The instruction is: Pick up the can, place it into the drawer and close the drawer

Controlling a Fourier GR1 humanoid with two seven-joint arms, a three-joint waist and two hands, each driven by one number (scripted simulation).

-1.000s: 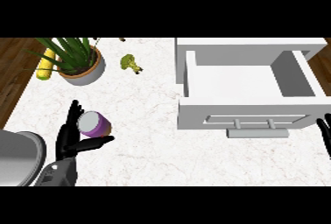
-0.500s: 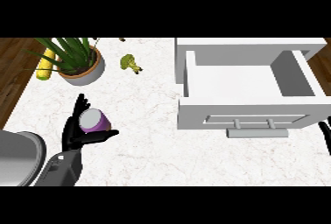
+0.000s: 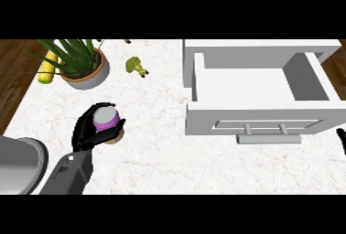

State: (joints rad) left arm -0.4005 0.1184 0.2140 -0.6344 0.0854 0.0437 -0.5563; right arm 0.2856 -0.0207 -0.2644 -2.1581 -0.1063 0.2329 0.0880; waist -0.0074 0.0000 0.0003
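Black left hand (image 3: pixel 91 130) fingers grasp the purple can (image 3: pixel 106 119), forearm angled up from below

You are seeing only the purple band, pale top and a strip of the tan lower body of the can (image 3: pixel 105 119); the left hand (image 3: pixel 90 129) is curling round it and hiding much of its sides. At the right edge, the frame is cutting off the right hand (image 3: pixel 341 137), leaving only a dark sliver, so you cannot tell how its fingers are standing. At the lower left, the edge is cropping the grey pot (image 3: pixel 19 164). The plant (image 3: pixel 71 52) is overlapping the yellow object (image 3: pixel 47 68) at the upper left.
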